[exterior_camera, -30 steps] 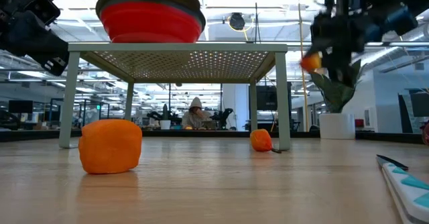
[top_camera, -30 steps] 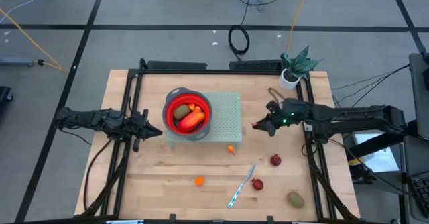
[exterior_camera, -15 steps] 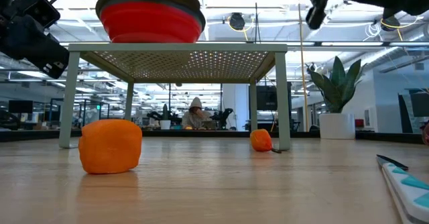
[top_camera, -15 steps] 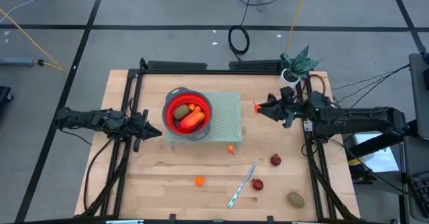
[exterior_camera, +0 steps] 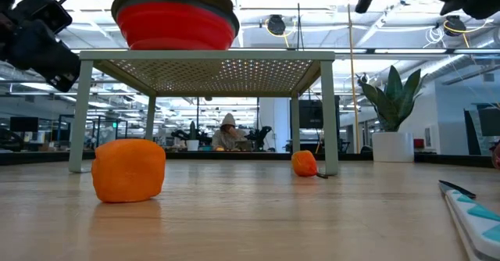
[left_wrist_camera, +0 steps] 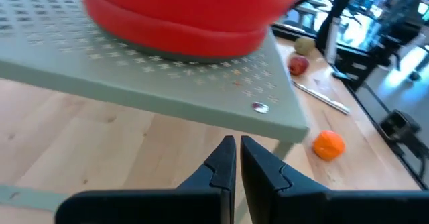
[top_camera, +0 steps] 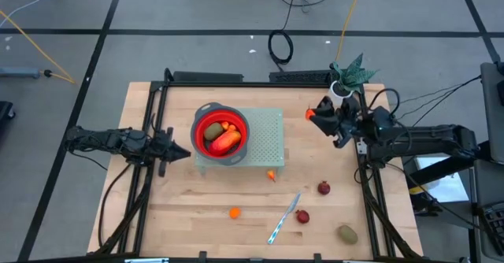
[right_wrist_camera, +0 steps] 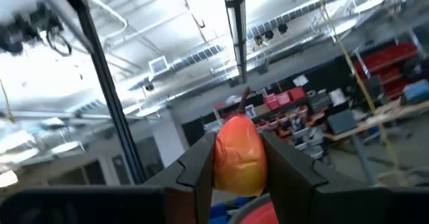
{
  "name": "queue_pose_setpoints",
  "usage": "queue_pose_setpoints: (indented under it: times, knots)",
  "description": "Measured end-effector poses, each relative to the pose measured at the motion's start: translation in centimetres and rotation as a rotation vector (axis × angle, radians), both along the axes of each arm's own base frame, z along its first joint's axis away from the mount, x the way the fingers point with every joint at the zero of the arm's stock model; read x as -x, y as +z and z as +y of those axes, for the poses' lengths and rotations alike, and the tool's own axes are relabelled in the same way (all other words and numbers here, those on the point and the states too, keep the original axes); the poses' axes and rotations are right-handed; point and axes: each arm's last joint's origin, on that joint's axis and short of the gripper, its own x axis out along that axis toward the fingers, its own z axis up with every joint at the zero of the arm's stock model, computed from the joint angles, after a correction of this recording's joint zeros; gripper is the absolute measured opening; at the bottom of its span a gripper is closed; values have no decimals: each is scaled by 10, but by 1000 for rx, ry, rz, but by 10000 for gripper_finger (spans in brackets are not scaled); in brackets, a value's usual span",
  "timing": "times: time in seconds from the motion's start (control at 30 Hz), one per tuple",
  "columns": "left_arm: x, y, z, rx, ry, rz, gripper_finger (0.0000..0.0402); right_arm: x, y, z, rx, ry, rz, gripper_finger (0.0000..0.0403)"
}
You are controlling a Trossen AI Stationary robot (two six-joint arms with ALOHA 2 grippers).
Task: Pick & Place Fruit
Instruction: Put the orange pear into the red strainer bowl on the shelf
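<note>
A small orange-red fruit (right_wrist_camera: 239, 150) with a dark stem sits between the fingers of my right gripper (top_camera: 315, 115), high above the table's far right, right of the red bowl (top_camera: 220, 133). The bowl stands on a pale green perforated stand (top_camera: 268, 137) and has several fruits in it. Loose fruits lie on the table: two orange ones (top_camera: 272, 175) (top_camera: 235, 212), two red ones (top_camera: 324, 187) (top_camera: 303, 216) and an olive one (top_camera: 347, 233). My left gripper (left_wrist_camera: 234, 158) is shut on nothing, left of the stand. My right gripper pinches the fruit by its two opposite sides (right_wrist_camera: 221, 160) between its two fingers (right_wrist_camera: 285, 163). The fingers come from the table's right and slant upward. The fruit is lifted clear of everything, its stem end pointing away from the gripper.
A silver-and-blue knife (top_camera: 283, 218) lies near the front among the loose fruits. A potted plant (top_camera: 346, 78) stands at the far right corner, just behind my right gripper. Black frame rails run along both table sides.
My right gripper has risen with the fruit and moved toward the table's far edge. It has tipped from pointing down at the table to slanting upward. The fruit has stayed in its hold.
</note>
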Motion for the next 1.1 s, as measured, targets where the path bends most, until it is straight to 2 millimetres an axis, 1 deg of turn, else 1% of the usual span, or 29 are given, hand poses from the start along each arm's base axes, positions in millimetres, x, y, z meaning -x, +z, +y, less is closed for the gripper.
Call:
queue_pose_setpoints:
  times: [0.13, 0.3, 0.43, 0.67, 0.87, 1.1]
  knots:
    - [0, 0, 1, 2, 43, -1, 21, -5, -4, -1, 99, -54, 20, 106]
    - [0, 0, 1, -4, 42, 4, 21, -13, -10, -2, 252, -130, 61, 101]
    - [1, -2, 1, -9, 42, 25, 21, -18, -14, -3, 384, -191, 84, 107]
    - [1, -3, 1, 20, 53, 31, 21, -22, -18, -3, 562, -269, 106, 106]
    - [1, -3, 1, 14, 51, 31, 21, -23, -19, -3, 778, -368, 110, 108]
    - [1, -3, 1, 10, 49, 31, 21, -23, -19, -3, 887, -417, 111, 105]
